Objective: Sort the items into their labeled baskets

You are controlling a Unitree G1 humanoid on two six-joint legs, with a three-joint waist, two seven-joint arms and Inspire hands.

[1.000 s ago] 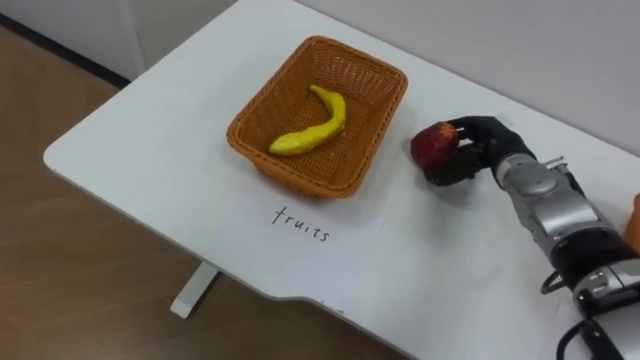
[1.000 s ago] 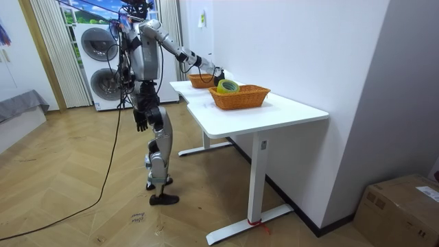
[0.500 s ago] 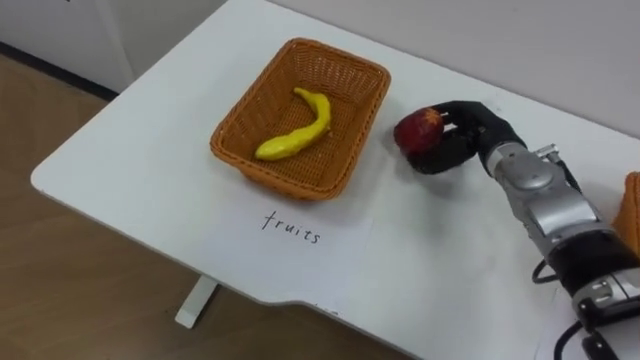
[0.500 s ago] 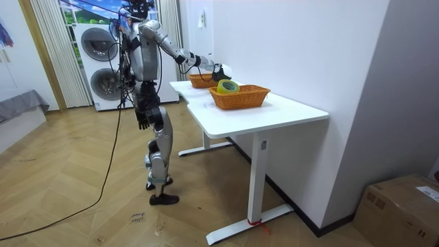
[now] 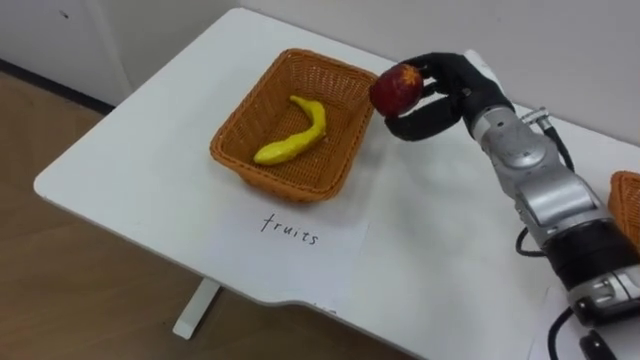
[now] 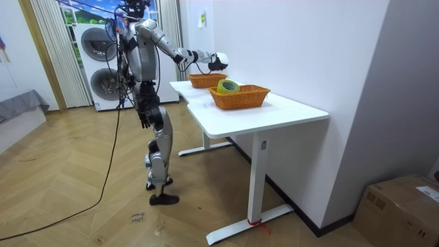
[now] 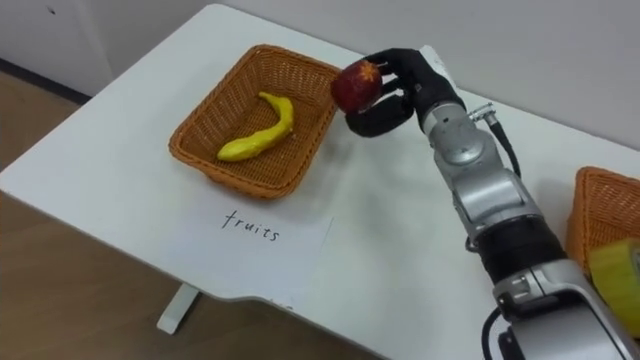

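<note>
The room view shows the robot standing on the wooden floor at the long side of a white desk, two stacked washing machines behind it. Its right arm reaches out over the desk's far end, and its left hand hangs beside its hip, too small there to make out more.

The eye views give the close detail. The right hand has its fingers and thumb curled round a red apple, which it holds in the air, clear of the desk top, just at the right rim of a wicker basket. A yellow banana lies in that basket, slanting across its floor, the one thing inside. A white sheet of paper with a handwritten word lies flat on the desk, just in front of the basket.

The right eye view takes in more of the robot's right side: a second wicker basket stands well apart from the first, with a yellow-green roll of tape in it. The room view shows the same roll resting against that basket's rim.
</note>
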